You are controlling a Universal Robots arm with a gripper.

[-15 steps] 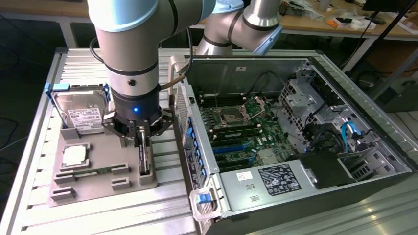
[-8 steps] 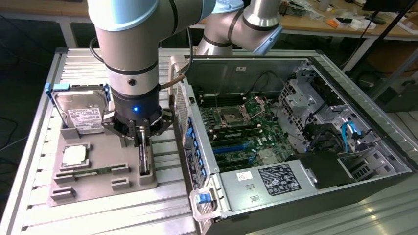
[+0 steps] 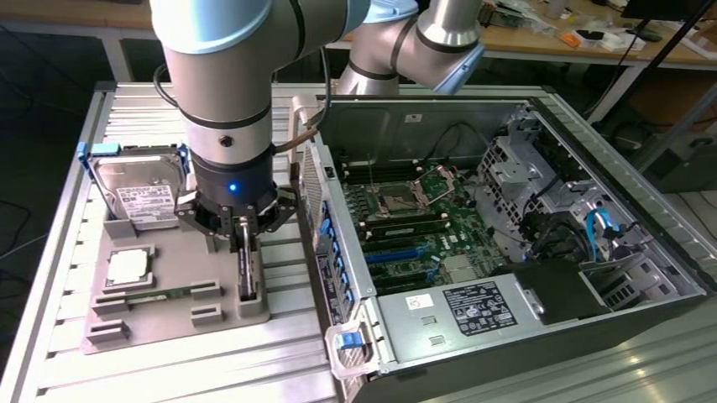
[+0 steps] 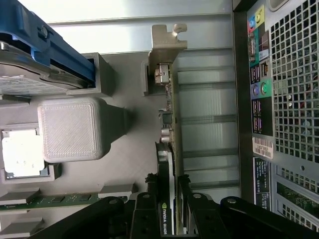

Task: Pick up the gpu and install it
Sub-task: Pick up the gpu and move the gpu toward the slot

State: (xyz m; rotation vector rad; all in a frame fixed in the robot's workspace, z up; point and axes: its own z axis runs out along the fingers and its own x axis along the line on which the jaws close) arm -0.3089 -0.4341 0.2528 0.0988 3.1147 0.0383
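The gpu is a thin dark card standing edge-on in a slot of the grey holder tray, at the side nearest the computer case. My gripper comes straight down onto its top edge. In the wrist view the gpu runs as a slim strip away from the camera, with its silver bracket at the far end. My gripper has one black finger on each side of the card, pressed against its faces. The card still sits in its slot.
On the same tray are a silver hard drive in a blue caddy, a processor and a green memory stick. The open computer case with its motherboard lies to the exterior view's right, its rear panel close beside the card.
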